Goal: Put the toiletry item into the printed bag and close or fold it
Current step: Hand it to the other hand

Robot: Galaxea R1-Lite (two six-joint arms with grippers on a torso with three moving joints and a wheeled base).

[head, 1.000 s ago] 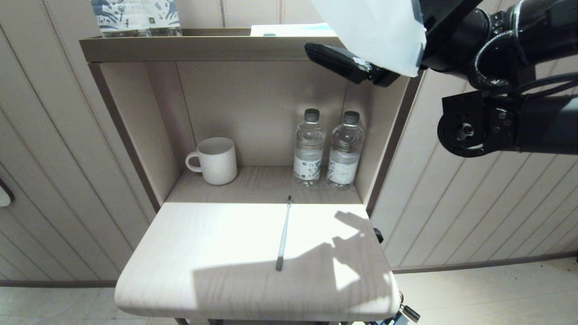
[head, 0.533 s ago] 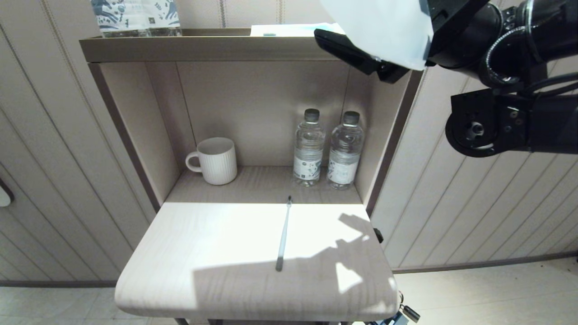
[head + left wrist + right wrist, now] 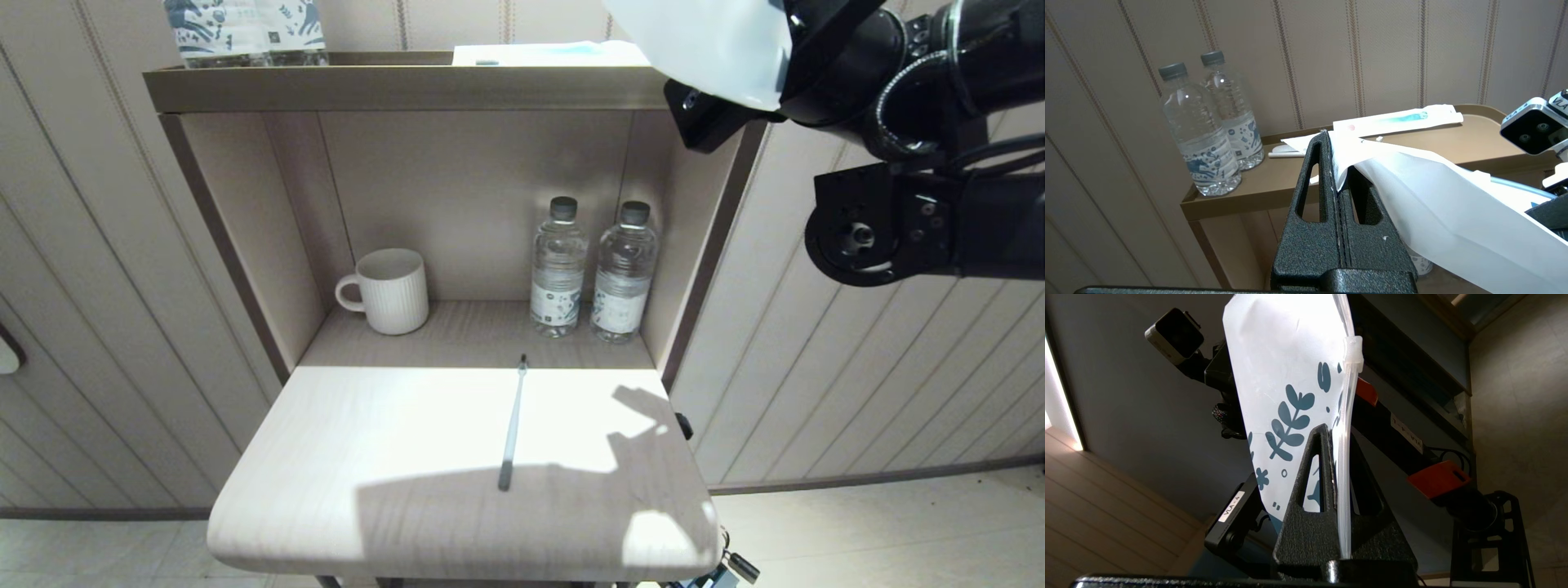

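The toothbrush (image 3: 512, 425) lies alone on the pale table (image 3: 343, 506), its dark head pointing toward the shelf niche. The printed bag (image 3: 706, 45) hangs high at the upper right, above the shelf's right corner, held between both grippers. My left gripper (image 3: 1336, 161) is shut on one white corner of the bag (image 3: 1437, 196). My right gripper (image 3: 1336, 437) is shut on the bag's zip edge, below the white slider (image 3: 1352, 353); blue leaf print (image 3: 1288, 424) shows there. The right arm (image 3: 898, 82) reaches in from the right.
A ribbed white mug (image 3: 392, 290) and two water bottles (image 3: 592, 269) stand in the niche behind the table. On the top tray (image 3: 1453, 143) are two more printed bottles (image 3: 1208, 130) and flat white packets (image 3: 1396, 120). Panelled walls flank the shelf unit.
The bag and the dark gripper parts under it have shifted right, off the shelf's top edge. The shadow on the table moved with them. The toothbrush has not moved.
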